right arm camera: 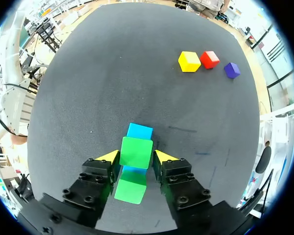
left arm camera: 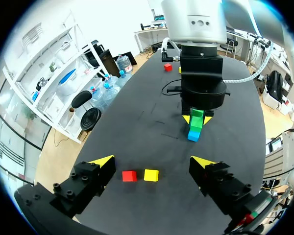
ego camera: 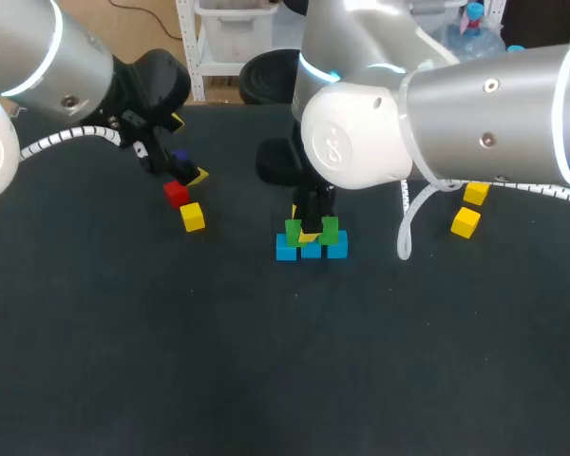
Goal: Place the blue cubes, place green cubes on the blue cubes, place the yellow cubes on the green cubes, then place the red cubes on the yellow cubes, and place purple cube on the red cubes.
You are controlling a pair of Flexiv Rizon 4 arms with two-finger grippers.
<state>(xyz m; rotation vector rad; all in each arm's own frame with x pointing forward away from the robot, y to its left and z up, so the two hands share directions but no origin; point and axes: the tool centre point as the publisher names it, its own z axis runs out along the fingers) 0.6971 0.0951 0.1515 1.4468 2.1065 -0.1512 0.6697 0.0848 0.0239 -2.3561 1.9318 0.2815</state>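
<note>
- Three blue cubes lie in one row with small gaps between them at the middle of the tabletop. The row's long axis runs left to right.
- The right claw stands over that row with a finger on the near side and a finger on the far side. It grips a green cube, one yellow tip against each of two opposite faces. The cube sits square with the row.
- A second green cube rests on the row under the claw's body, with a strip of blue showing between the two.
- The left claw hangs at the far left, fingers spread wide and holding nothing. A red cube and a yellow cube lie side by side below the gap.
- A purple cube lies farther back than the red one.
- Two more yellow cubes sit close together at the right.
</note>
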